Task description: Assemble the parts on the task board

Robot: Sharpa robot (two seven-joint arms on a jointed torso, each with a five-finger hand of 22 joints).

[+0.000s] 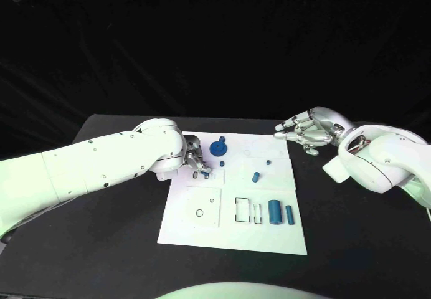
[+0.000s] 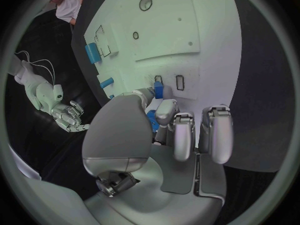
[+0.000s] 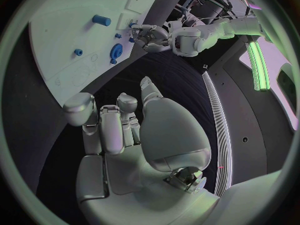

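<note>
Black worktop across the lower half of the head view, corners cut off by the arms. White task board lying mid-frame on it, a bit below centre, printed with thin black outlines of rectangles and small circles; no readable lettering, brand or label anywhere on it. Left hand at the board's upper left corner, fingers raised above the board and closed around a small blue part over the outlined slots there, as seen in the left wrist view; exact position over the slot hard to make out, part mostly hidden behind the fingers in the head view. Right hand above the worktop beyond the board's upper right corner, fingers loosely curled and apart, holding nothing. Round blue gear-like part near the board's top edge, just right of the left hand. Thick blue cylinder upright in the frame at the lower right of the board, with a slimmer blue bar beside it on the right. Small blue peg near mid-board, and a tinier blue piece just above it, shape too small to tell.
</note>
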